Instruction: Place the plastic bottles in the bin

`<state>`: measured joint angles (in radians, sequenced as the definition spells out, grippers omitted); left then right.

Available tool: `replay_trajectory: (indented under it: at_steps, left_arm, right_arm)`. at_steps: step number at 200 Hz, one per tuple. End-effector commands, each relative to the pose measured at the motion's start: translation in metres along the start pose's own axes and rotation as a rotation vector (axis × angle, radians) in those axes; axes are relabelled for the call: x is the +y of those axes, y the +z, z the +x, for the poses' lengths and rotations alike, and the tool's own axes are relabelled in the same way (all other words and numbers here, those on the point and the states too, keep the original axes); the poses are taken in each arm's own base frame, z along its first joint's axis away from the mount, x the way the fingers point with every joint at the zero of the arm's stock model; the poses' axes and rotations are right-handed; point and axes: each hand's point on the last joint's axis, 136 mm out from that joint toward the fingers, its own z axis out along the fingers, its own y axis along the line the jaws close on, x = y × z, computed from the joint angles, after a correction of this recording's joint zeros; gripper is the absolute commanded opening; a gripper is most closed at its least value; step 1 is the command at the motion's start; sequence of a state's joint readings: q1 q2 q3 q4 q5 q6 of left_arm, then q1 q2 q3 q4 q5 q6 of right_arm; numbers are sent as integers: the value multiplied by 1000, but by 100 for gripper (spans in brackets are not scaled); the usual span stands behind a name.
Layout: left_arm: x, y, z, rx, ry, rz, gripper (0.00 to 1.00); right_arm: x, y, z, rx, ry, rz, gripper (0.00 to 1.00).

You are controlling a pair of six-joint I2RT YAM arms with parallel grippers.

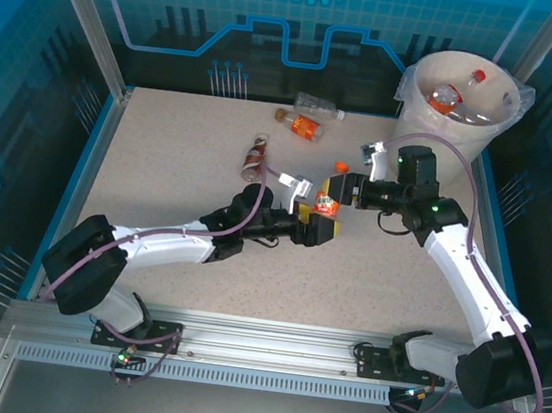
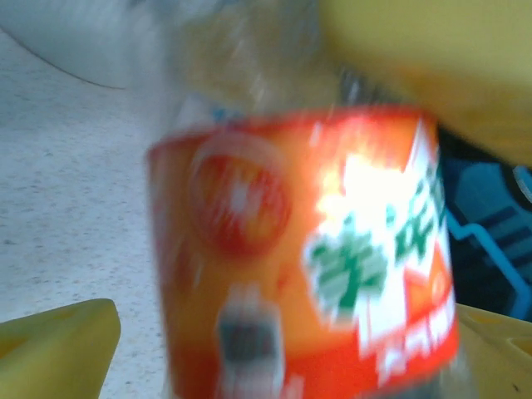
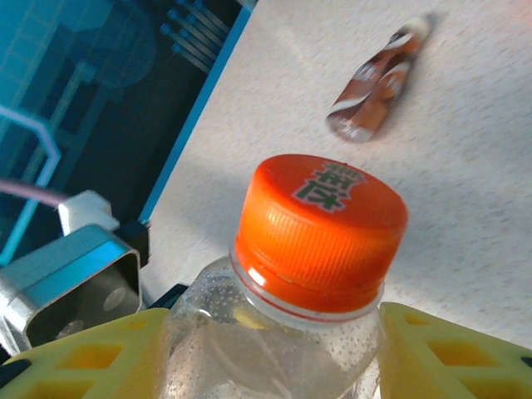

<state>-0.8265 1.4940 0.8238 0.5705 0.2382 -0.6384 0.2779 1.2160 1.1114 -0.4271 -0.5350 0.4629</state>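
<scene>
An upright clear bottle with an orange cap and orange label is held in the air above mid-table, between both grippers. My right gripper is shut on the bottle's shoulder just under the cap; its yellow fingers press against both sides. My left gripper is open around the label lower down, and a gap shows beside its yellow finger. The cream bin stands at the far right with two bottles inside. Three more bottles lie on the table: a crushed brown one, an orange one, a clear one.
The crushed brown bottle lies beyond the held one in the right wrist view. Blue panel walls ring the speckled table. An aluminium rail runs along the near edge by the arm bases.
</scene>
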Motion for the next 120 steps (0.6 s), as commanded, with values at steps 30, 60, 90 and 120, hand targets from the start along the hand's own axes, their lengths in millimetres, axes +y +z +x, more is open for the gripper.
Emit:
replay_trajectory:
  at_steps: [30, 60, 90, 120]
  left_arm:
    - [13, -29, -22, -130, 36, -129, 99]
    - [23, -42, -21, -148, 31, -179, 99]
    - [25, -51, -19, -161, 44, -193, 99]
    - [30, -58, -19, -169, 50, -217, 99]
  right_arm:
    - [-47, -67, -114, -387, 58, 153, 34]
    - [-70, -117, -192, -595, 55, 250, 34]
    - [-99, -159, -256, -791, 70, 426, 36]
    - [-133, -193, -299, -996, 180, 533, 37]
